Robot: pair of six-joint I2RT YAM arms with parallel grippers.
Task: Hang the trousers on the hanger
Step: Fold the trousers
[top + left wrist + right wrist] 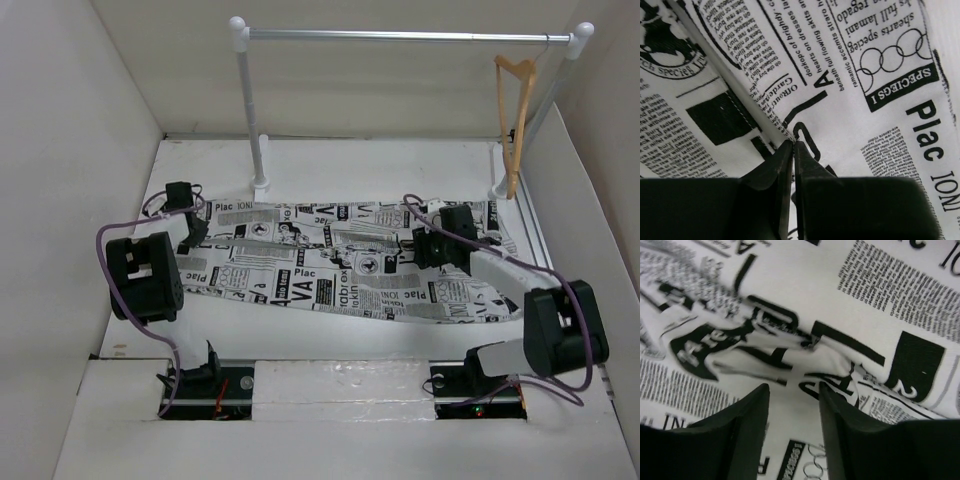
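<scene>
The trousers, white with black newspaper print, lie spread flat across the table from left to right. The tan wooden hanger hangs by its hook from the right end of the rail, apart from the trousers. My left gripper is at the trousers' left end; in the left wrist view it is shut, pinching a raised fold of the trousers. My right gripper is over the right part of the trousers; in the right wrist view it is open just above wrinkled fabric, holding nothing.
A silver rail on two white posts spans the back of the table. White walls enclose the left, back and right sides. A raised white ledge with the arm bases runs along the near edge.
</scene>
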